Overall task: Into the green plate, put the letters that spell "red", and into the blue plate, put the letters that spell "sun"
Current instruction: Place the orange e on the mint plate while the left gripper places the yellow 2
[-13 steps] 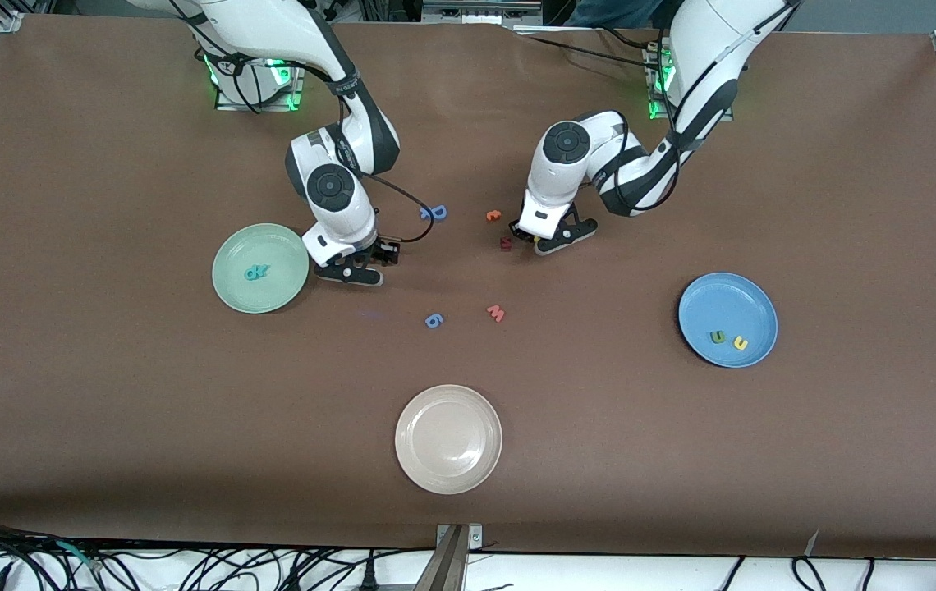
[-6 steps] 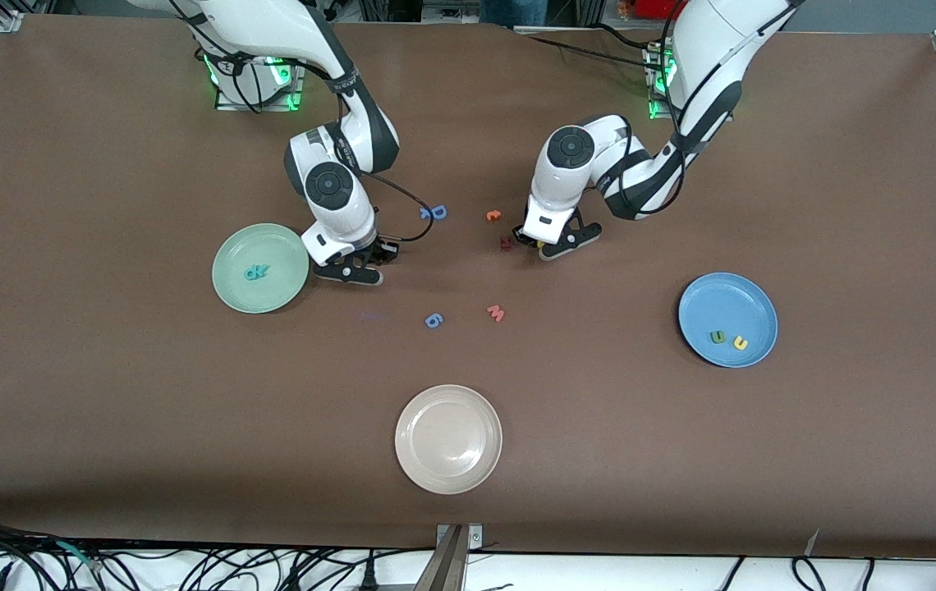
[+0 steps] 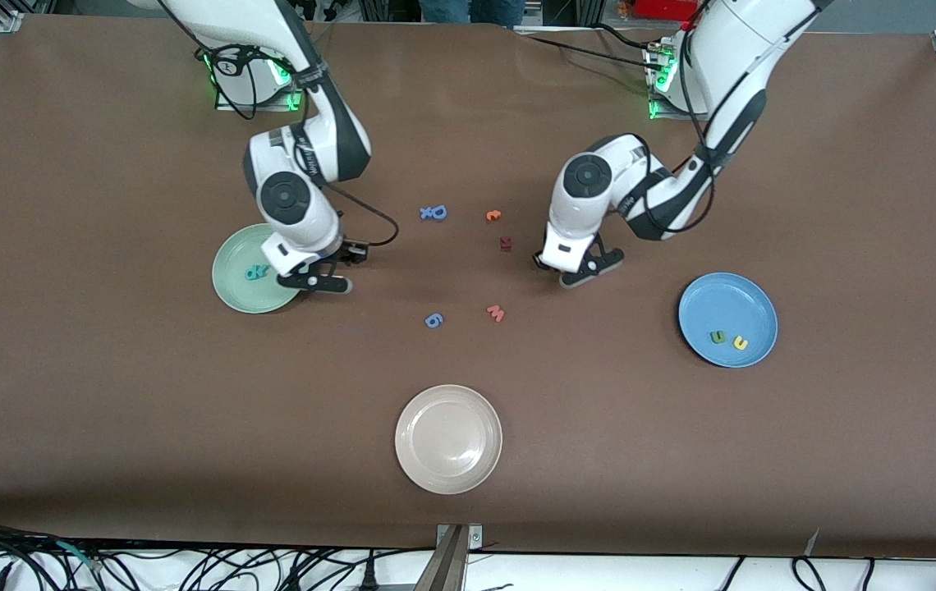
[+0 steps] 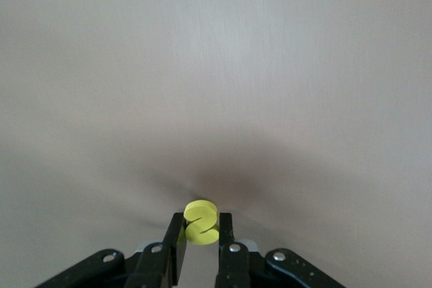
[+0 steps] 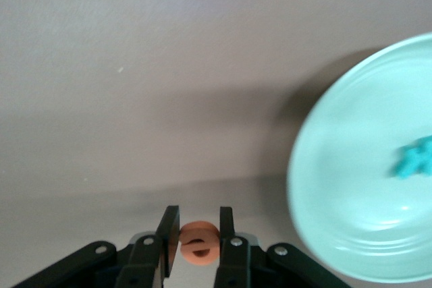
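Both carrying: right gripper (image 5: 196, 251) pinched orange e (image 5: 198, 241) at green plate's (image 3: 231, 289) 3 o'clock edge; left gripper (image 4: 200, 247) clamped yellow s (image 4: 200, 221), next blue plate (image 3: 751, 294)

env: robotics lab | evidence: 2 white Franka arms (image 3: 304, 156) bolted w/ green-lit bases | brown-covered table (image 3: 107, 427) on aluminium frame | loose cables (image 3: 189, 566) along table edge nearest front cam
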Controlling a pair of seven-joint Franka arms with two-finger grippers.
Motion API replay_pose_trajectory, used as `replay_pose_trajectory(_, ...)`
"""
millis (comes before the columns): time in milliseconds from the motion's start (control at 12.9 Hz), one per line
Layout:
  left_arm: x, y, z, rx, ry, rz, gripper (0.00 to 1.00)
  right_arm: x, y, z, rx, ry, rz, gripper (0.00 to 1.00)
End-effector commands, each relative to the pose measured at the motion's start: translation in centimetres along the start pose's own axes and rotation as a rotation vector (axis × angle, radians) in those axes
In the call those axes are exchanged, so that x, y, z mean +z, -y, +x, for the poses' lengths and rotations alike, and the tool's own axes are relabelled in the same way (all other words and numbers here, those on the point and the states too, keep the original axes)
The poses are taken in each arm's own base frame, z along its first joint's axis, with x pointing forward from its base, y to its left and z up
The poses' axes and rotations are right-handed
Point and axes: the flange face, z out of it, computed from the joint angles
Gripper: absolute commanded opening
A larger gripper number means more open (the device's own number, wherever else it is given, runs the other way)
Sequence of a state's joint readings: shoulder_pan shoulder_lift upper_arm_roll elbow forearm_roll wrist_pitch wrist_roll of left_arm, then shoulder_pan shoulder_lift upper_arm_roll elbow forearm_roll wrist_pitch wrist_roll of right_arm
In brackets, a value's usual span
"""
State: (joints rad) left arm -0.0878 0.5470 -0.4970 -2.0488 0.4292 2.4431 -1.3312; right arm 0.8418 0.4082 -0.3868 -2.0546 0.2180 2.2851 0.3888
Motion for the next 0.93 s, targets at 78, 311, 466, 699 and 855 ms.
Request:
replay_pose_trajectory(78, -3.7, 1.1, 8.2, 0.078, 0.080, 0.041, 0.13, -0.7, -5.3, 1.9, -0.124, 0.051, -0.017, 0.17)
replay_pose_trajectory(311, -6.6, 5.5, 15.0, 0.179, 0.142, 0.097, 0.14, 0.2, -10.3, 3.2, -0.253, 0.094, -0.031, 0.17)
replay_pose_trajectory(466, -6.9, 9.4, 18.7, 0.247, 0.166, 0.100, 0.14, 1.0, -13.3, 4.0, -0.290, 0.112, -0.025, 0.17)
replay_pose_trajectory(699, -6.5, 15.5, 23.3, 0.344, 0.190, 0.083, 0.15, 2.3, -17.1, 4.9, -0.349, 0.137, -0.019, 0.18)
replay_pose_trajectory(855, -6.2, 19.4, 25.7, 0.398, 0.202, 0.065, 0.16, 2.9, -17.7, 5.0, -0.355, 0.148, -0.020, 0.19)
